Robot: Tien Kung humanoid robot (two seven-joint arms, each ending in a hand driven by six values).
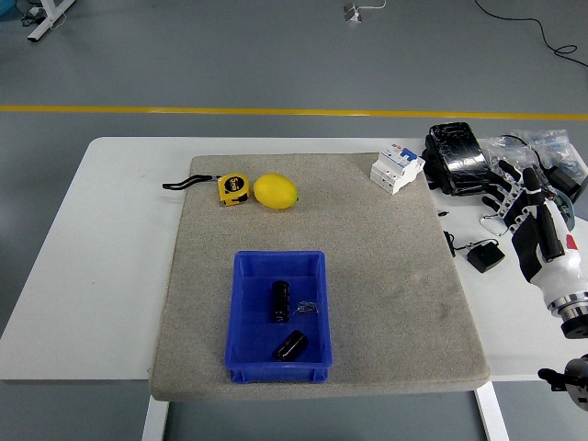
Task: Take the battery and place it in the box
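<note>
I see two batteries in the blue box (241,312): upright battery (280,301) lengthwise, lower battery (291,345) diagonal, probably. Right robot hand (520,197) spread, empty.

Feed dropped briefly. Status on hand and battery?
Right hand open, empty, at right table edge. Two black cylindrical batteries inside blue plastic box. Nothing obstructing.

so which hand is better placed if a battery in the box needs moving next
Right. The right hand is the only one in view, open over the table's right side; both batteries lie in the blue box. No left arm shows.
</note>
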